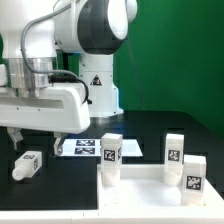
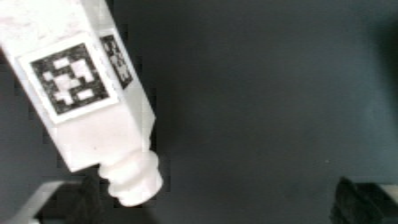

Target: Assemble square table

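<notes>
The white square tabletop (image 1: 140,190) lies at the exterior view's lower right with three tagged white legs standing on it: one at its left corner (image 1: 110,151), one at the back (image 1: 174,148) and one at the right (image 1: 196,172). A fourth tagged leg (image 1: 28,164) lies loose on the black table at the left. My gripper (image 1: 38,136) hangs open just above this leg, holding nothing. In the wrist view the leg (image 2: 89,100) lies between the spread fingers, its rounded end close to one finger (image 2: 68,203), and my gripper (image 2: 222,208) is empty.
The marker board (image 1: 84,147) lies flat behind the tabletop, near the robot base (image 1: 97,85). The table surface is black, with a green backdrop behind it.
</notes>
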{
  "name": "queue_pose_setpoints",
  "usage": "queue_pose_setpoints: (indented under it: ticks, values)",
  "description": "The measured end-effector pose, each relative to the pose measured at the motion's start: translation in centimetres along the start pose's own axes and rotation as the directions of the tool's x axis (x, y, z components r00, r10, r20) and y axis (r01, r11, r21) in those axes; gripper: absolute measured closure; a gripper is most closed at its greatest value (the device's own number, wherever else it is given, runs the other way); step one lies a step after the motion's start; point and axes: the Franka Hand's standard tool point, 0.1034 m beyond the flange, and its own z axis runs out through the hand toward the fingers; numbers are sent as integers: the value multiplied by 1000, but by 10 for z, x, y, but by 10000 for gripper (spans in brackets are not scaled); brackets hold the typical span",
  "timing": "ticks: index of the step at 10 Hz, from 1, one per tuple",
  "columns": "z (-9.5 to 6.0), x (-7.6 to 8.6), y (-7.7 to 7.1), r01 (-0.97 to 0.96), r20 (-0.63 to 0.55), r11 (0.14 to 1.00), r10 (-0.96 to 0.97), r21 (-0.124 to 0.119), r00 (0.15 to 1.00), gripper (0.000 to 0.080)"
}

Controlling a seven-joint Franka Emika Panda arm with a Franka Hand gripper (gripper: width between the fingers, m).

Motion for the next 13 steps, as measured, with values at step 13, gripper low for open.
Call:
queue_pose_setpoints:
  ticks: [13]
  values:
    - [38,-23,45,36,42,997,-33,-61,999,421]
